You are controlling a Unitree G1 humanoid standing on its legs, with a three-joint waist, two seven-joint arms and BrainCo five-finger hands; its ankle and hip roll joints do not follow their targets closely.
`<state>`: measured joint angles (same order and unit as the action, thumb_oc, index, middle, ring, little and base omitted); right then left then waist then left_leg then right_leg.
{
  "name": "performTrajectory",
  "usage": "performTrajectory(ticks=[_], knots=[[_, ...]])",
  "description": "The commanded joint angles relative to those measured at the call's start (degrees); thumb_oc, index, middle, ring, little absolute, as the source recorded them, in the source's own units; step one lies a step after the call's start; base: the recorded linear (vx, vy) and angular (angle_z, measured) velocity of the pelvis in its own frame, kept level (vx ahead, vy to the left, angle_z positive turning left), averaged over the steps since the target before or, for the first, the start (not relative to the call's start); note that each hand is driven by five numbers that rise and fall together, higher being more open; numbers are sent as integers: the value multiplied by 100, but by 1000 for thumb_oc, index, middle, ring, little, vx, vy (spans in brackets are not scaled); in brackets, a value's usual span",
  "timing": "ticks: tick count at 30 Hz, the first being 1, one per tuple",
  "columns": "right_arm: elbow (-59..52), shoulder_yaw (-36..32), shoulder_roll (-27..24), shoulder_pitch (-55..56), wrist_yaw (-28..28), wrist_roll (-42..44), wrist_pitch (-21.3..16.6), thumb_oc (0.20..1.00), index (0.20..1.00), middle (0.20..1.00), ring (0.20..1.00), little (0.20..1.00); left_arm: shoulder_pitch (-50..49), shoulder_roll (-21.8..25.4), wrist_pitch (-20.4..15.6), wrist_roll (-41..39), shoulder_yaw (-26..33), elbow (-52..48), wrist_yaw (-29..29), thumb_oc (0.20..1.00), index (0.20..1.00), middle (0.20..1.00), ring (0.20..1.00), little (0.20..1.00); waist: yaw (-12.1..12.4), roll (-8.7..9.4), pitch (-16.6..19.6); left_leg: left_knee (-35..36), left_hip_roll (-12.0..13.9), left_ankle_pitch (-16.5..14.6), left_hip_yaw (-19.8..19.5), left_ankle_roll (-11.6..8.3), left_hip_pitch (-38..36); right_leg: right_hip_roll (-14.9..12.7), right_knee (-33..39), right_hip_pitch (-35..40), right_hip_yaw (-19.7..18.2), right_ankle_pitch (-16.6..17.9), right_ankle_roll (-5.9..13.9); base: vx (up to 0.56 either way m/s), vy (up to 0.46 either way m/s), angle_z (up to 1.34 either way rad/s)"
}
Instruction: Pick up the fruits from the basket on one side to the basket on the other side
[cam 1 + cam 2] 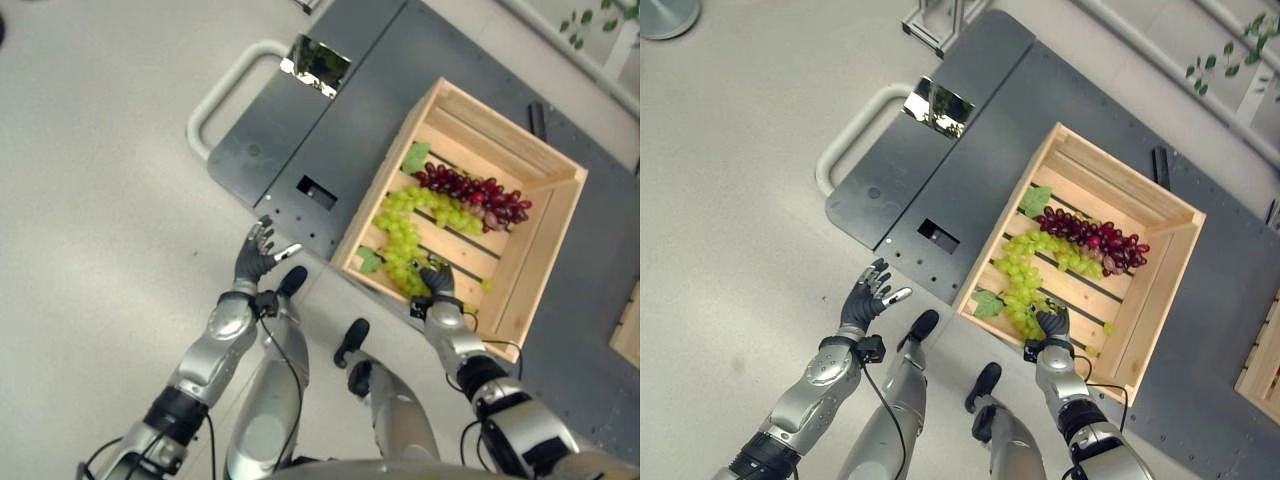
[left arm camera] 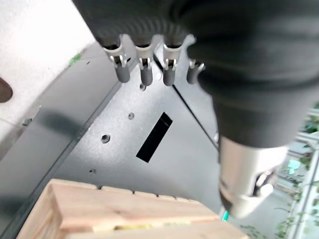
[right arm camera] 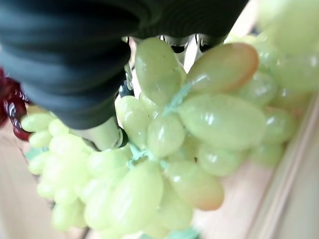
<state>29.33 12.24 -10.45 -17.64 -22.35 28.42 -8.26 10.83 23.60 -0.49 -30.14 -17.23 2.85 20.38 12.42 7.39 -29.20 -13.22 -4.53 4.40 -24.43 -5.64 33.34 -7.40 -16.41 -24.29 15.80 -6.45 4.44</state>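
A dark grey table top is under the wooden crate (image 1: 553, 236); my right hand (image 1: 437, 283) is sitting on the green grapes (image 1: 405, 240), fingers hidden, so I cannot tell their state. I am fearing the bunch tearing loose. My left hand (image 1: 256, 252) is hovering with fingers apart.

Right hand (image 1: 1052, 325) rests on green grapes (image 1: 1025, 270) in crate (image 1: 1160, 290).

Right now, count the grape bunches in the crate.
2. The red grapes lie toward the far side of the wooden crate; the green grapes run diagonally to the near side, under the right hand. More may be hidden beneath.
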Motion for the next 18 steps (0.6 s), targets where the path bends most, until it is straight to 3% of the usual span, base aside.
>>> performTrajectory(ticks=[1,10,18], knots=[[-644,322,451,737,815,1162,-102,200,200,200,200,200,-217,16,-125,114,274,-603,-93,1000,1000,1000,1000,1000,-167,207,-59,898,-56,253,78,372,-211,-228,437,-274,-81,530,139,-1,-42,-11],[-1417,-165,174,1051,1239,1614,19,200,200,200,200,200,-462,59,15,231,674,-602,-431,1000,1000,1000,1000,1000,-236,251,-59,829,-51,189,195,382,-342,-238,438,-160,-167,544,140,-7,-17,-5],[-1424,-318,201,957,1248,1601,109,200,200,200,200,200,-443,16,59,320,717,-567,-525,1000,1000,1000,1000,1000,-259,204,-59,813,-44,157,266,410,-397,-237,449,-113,-242,530,130,-10,-5,-7]])
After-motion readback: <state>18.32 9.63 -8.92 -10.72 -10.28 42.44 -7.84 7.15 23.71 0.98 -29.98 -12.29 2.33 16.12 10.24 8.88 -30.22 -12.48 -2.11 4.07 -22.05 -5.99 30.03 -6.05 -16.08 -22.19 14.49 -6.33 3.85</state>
